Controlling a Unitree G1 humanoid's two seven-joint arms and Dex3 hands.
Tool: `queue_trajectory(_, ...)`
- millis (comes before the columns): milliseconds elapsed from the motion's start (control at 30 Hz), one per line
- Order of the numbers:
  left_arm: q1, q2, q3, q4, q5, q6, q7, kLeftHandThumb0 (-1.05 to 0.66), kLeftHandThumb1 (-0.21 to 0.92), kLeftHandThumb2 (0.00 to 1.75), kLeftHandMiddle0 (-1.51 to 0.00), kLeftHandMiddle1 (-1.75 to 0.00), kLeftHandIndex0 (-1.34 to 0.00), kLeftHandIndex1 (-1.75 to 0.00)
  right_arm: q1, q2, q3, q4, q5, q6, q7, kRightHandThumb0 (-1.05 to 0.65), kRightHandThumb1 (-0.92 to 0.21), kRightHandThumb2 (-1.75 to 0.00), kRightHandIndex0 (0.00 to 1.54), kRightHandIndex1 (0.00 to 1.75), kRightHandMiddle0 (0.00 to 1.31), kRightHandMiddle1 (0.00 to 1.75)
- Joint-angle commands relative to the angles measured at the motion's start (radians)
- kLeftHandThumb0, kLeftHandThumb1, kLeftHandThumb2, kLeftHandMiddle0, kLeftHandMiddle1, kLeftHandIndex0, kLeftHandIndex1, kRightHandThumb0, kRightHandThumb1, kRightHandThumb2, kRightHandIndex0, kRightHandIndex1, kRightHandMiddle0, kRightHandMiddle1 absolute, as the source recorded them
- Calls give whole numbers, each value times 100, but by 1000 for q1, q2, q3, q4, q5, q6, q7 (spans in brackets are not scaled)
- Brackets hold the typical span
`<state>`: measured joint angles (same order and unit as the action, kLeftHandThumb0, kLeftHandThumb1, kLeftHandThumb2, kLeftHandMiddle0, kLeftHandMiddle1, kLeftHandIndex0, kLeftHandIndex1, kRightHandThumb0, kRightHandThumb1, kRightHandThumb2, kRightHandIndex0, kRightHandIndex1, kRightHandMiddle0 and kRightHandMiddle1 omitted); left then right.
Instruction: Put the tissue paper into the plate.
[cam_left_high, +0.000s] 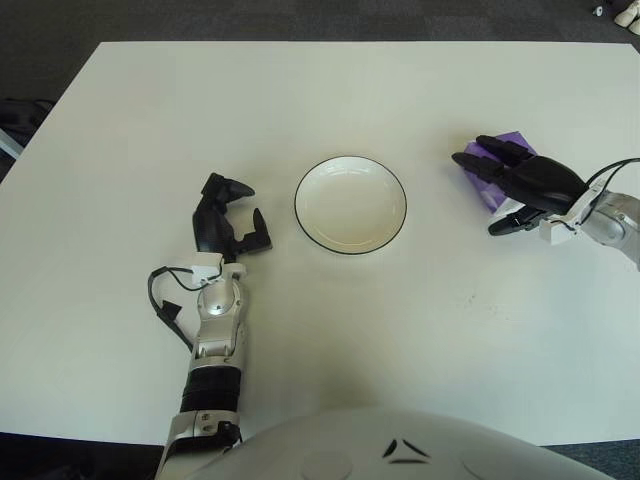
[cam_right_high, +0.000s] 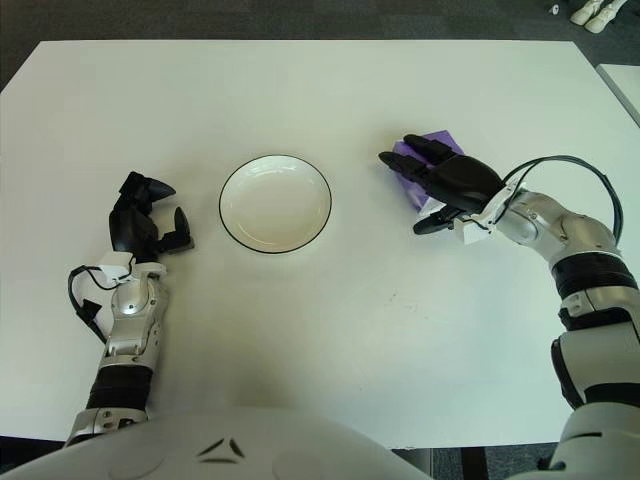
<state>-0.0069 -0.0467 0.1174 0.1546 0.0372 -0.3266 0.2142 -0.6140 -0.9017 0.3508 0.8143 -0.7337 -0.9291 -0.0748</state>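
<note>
Surface (cam_left_high: 400, 100): white, smooth, matt, faint specks. Plate (cam_left_high: 351, 204): white, glossy, looks ceramic, thin dark rim line. Tissue pack (cam_left_high: 483, 175): purple wrapper, slight plastic sheen. Right hand (cam_left_high: 525, 180): black, smooth hard plastic look, dull gloss on fingers. Left hand (cam_left_high: 226, 217): same black plastic look. Forearms (cam_left_high: 221, 320): silver-grey metal look, satin finish; black rubbery cables. Floor (cam_left_high: 300, 18): dark grey carpet, rough weave.

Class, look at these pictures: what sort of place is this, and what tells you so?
Probably a robot lab or office test room: a bare white table on dark carpet, holding only a plate and purple tissue paper under the right hand.
</note>
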Motion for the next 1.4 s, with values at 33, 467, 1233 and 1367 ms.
queue_trajectory(33, 93, -1, 7, 63, 11, 40, 7, -1, 11, 156, -69, -175, -60, -175, 51, 39, 11, 58, 51, 34, 86, -89, -46, -82, 0, 75, 0, 55)
queue_trajectory(467, 97, -6, 7, 58, 9, 41, 7, -1, 6, 162, -75, -175, -63, -175, 181, 97, -76, -115, 372, 131, 281, -68, -23, -109, 48, 174, 38, 173)
queue_trajectory(1233, 94, -7, 12, 77, 12, 21, 23, -1, 9, 159, -73, -175, -59, -175, 375, 253, -235, -415, 639, 141, 301, -56, -11, -157, 136, 175, 78, 175)
queue_trajectory(1367, 94, -8, 13, 79, 13, 18, 28, -1, 7, 162, -75, -175, -61, -175, 398, 306, -257, -467, 725, 198, 326, -57, -10, -158, 139, 175, 79, 175)
